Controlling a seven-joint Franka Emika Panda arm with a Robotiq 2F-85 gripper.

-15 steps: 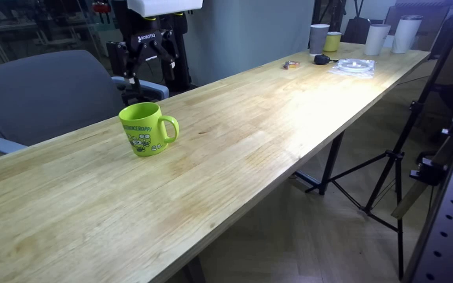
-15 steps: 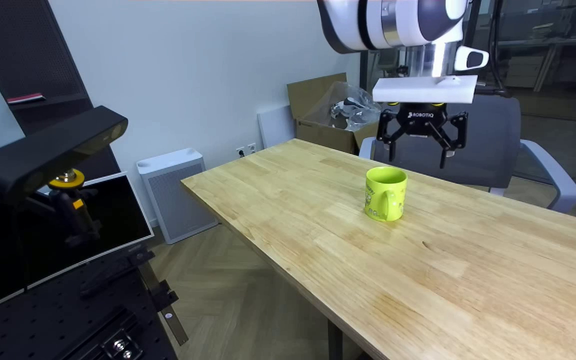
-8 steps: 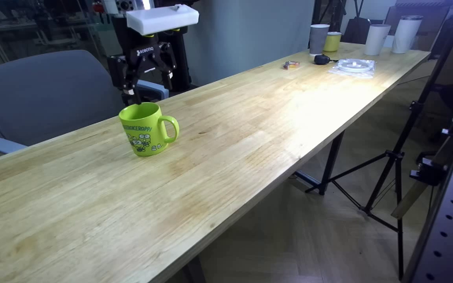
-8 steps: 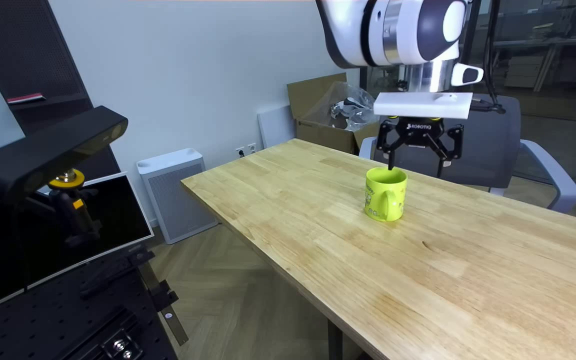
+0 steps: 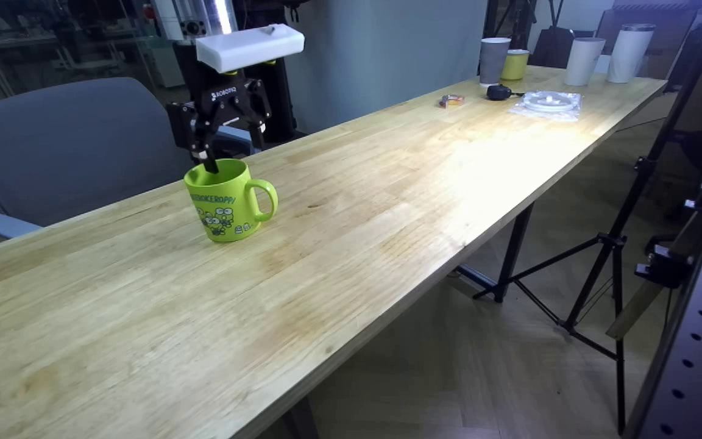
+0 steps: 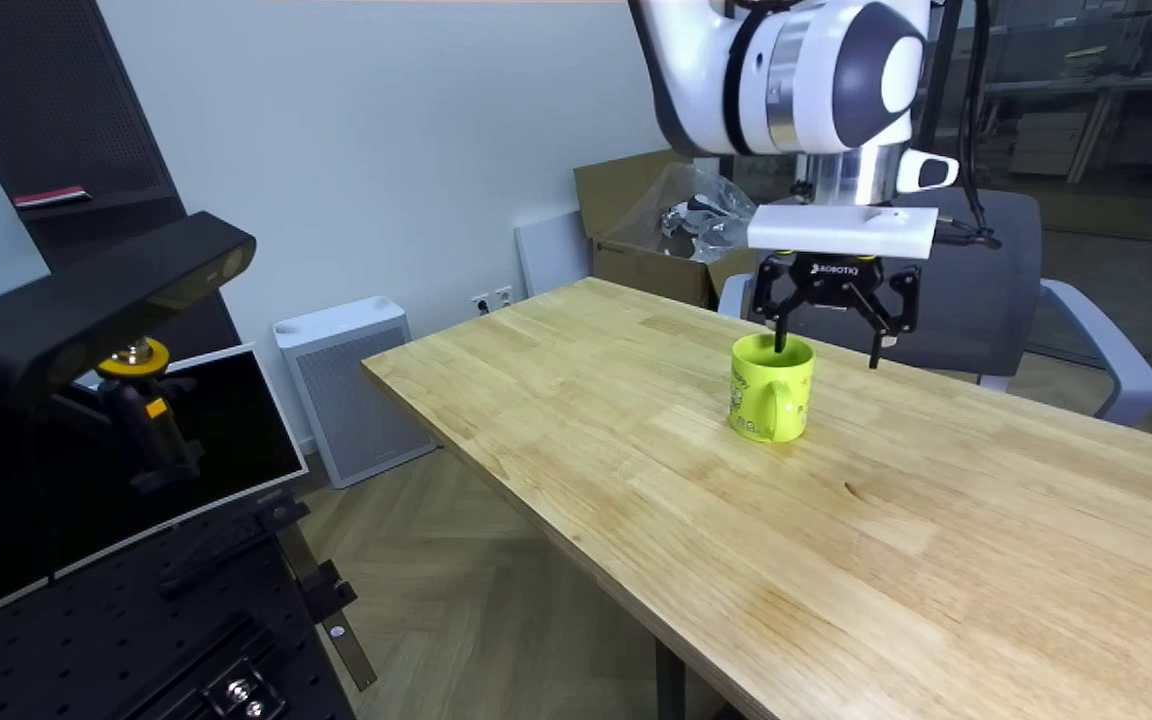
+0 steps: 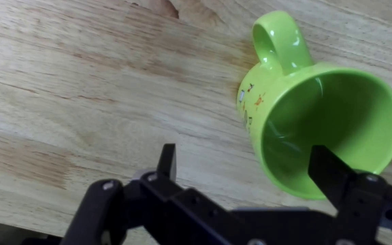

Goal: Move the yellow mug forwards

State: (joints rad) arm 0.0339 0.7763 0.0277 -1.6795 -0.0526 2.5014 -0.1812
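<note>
The lime yellow mug [image 5: 223,210] stands upright on the wooden table, near the edge by the chair. Printed figures show on its side. It also shows in an exterior view [image 6: 770,405] and fills the right of the wrist view [image 7: 339,112], its handle pointing toward the top there. My gripper [image 5: 235,157] is open and points down; it also shows in an exterior view [image 6: 827,355] and in the wrist view [image 7: 243,147]. One finger [image 7: 328,170] reaches over the mug's mouth, its tip seemingly just inside. The other finger [image 7: 167,163] hangs outside, beside the mug. The near rim lies between them, apart from both.
The long wooden table [image 5: 351,213] bears cups [image 5: 494,61], a bagged white disc [image 5: 548,102], and a small black item [image 5: 498,92] at its far end. A chair [image 6: 976,270] and an open cardboard box [image 6: 636,260] stand behind the table edge.
The arm and open gripper have moved down. One fingertip went from above the mug's rim to within its mouth. The mug has not moved.
</note>
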